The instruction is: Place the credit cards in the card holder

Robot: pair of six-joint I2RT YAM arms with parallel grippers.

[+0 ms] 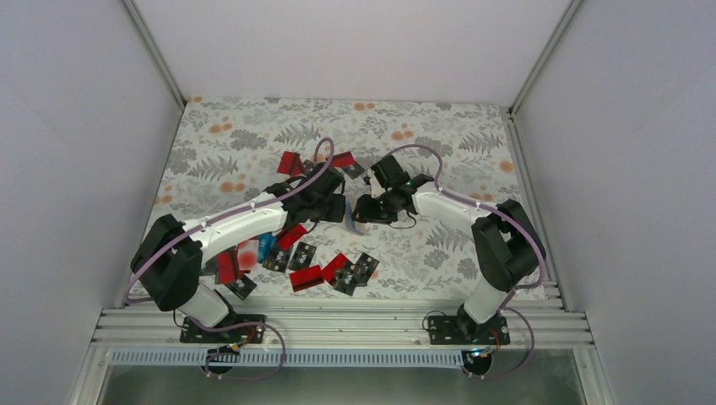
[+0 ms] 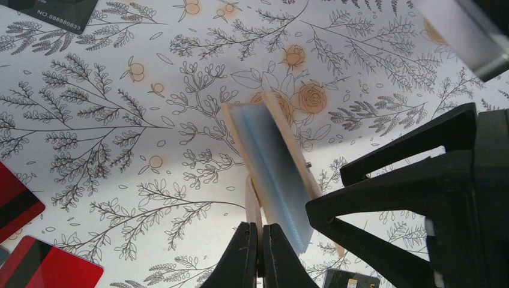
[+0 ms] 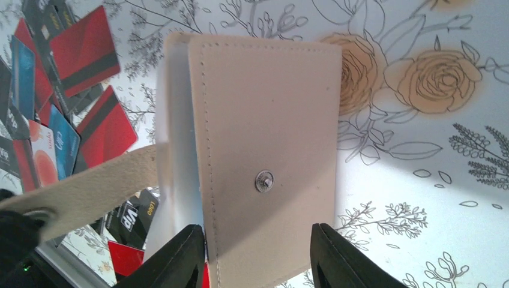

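Right wrist view: we see the holder (image 3: 270, 120) between the fingers of the right claw (image 3: 257, 228), which is part open and not yet gripping it. Its tan face and small metal stud are turned to the camera. A pale inner leaf shows just beside the claw's left-hand finger. From there the holder's strap (image 3: 90, 192) runs out to the left of the claw.

In the left wrist view the holder stands on edge just beyond the left claw (image 2: 258, 227), its grey-blue inside showing between tan covers. This claw is clenched on the strap, which is pinched between its nearly closed fingers. The right claw's black frame sits close on its right.

From above, the two claws meet tip to tip over the middle of the flower-print worktop (image 1: 439, 126), with the holder between them. We cannot tell whether it touches the worktop.

The cards (image 1: 329, 270), red, black and a few blue, lie scattered flat. Most are nearer the arm bases than the claws, and a few lie just beyond the left claw.
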